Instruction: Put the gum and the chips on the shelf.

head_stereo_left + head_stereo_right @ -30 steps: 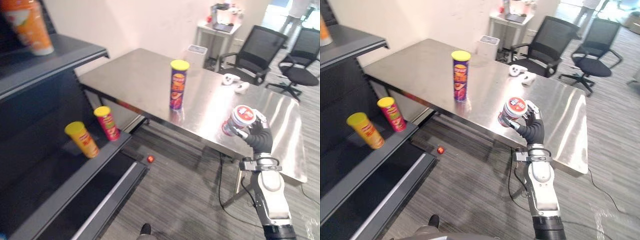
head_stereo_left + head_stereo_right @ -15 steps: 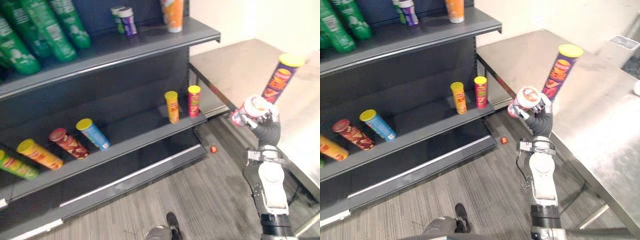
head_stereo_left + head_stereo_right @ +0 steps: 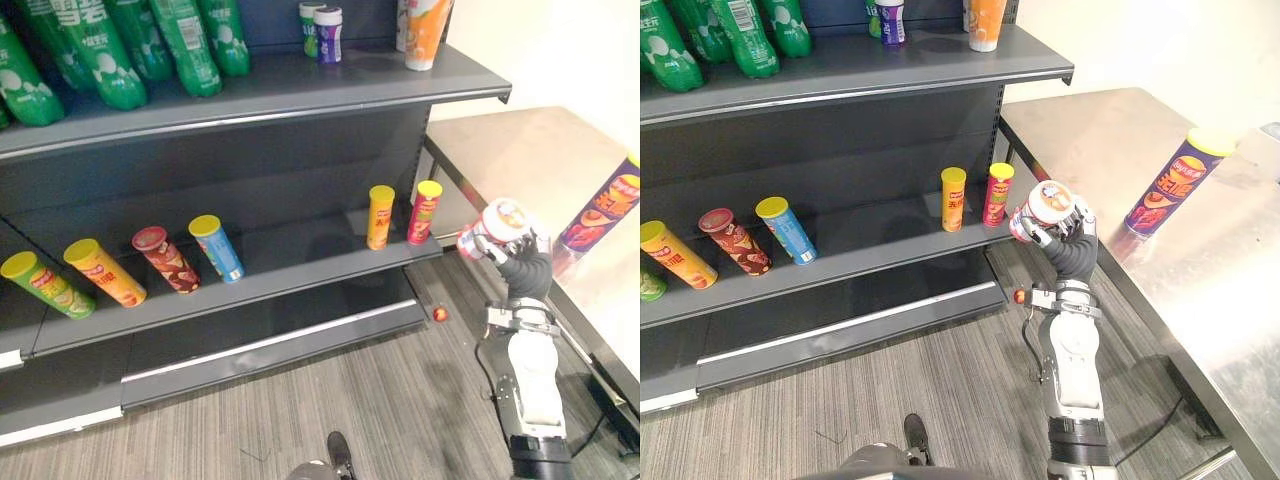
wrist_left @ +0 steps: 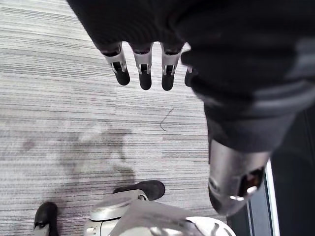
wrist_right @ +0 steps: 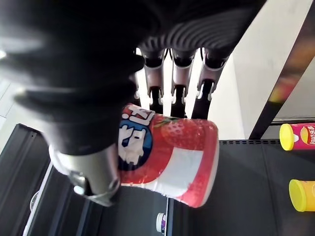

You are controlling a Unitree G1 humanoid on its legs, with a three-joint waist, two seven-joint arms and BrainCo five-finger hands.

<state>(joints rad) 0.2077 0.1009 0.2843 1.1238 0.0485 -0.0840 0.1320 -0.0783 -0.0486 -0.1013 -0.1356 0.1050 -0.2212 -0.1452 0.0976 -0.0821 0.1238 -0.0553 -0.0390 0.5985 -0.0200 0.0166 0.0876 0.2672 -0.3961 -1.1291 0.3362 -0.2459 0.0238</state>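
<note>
**A:** Where is the gum?

**B:** In the right hand [image 3: 1070, 245]. Its fingers [image 5: 179, 81] and thumb are curled round the gum jar [image 3: 1045, 207], a red and white tub that it holds tilted. The jar is up in the air near the right end of the lower shelf [image 3: 870, 262]. It sits at about three o'clock of the pink can [image 3: 997, 193], which stands there beside a yellow can [image 3: 953, 198].

**A:** And the chips?

**B:** The purple chips can [image 3: 1175, 185] stands on the steel table [image 3: 1090, 135]. It is at three o'clock of the right hand and well apart from it.

**A:** The other hand?

**B:** The left hand [image 4: 144, 73] hangs over the grey floor [image 4: 59, 98]. Its fingers are straight and relaxed, with nothing in them.

**A:** What else is on the shelves?

**B:** Toward nine o'clock along the lower shelf, a blue can [image 3: 787, 228], a red-brown can [image 3: 732, 240] and an orange can [image 3: 675, 253] stand upright. The upper shelf [image 3: 940, 70] carries green bottles [image 3: 740, 35] at eleven o'clock, and a small purple jar [image 3: 888, 20] and an orange cup [image 3: 987, 22] near twelve. A small red thing [image 3: 440, 314] lies on the floor by the shelf's foot.
</note>
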